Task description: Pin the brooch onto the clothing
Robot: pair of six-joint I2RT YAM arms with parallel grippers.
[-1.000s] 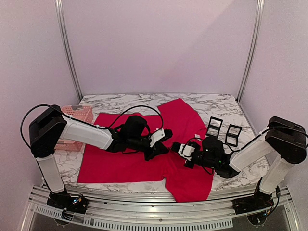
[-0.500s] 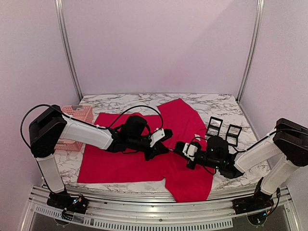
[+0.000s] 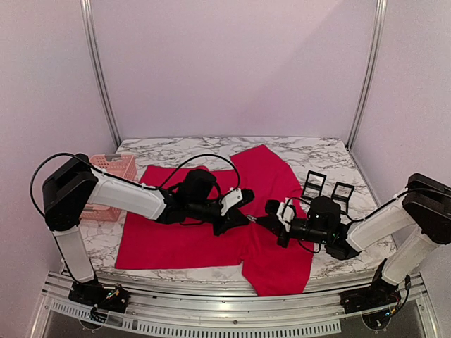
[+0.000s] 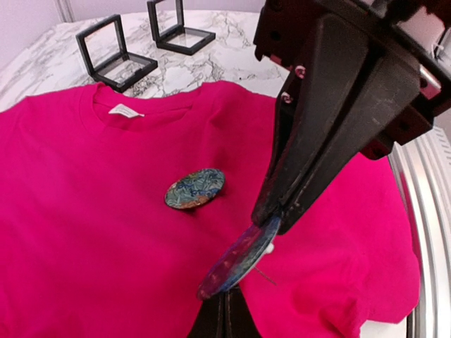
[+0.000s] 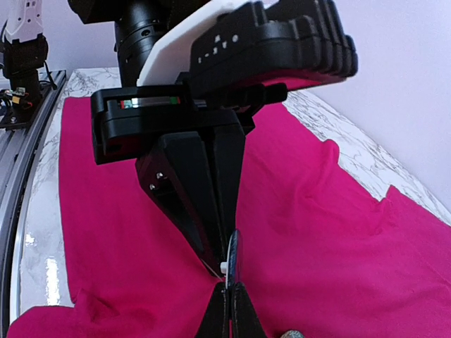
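Above the T-shirt, left claw, right claw tip-to-tip on brooch.

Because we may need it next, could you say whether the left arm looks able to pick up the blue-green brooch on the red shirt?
Probably not yet: the blue-green brooch lies uncovered close by, but the left fingers are shut on the other brooch, with the right fingers seemingly pinching it too.

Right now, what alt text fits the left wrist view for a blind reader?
The right gripper, reaching in from the upper right, and the left gripper at the bottom edge both pinch a round blue-purple brooch over a red T-shirt. A second brooch lies flat on it; two black display boxes stand on the marble table behind.
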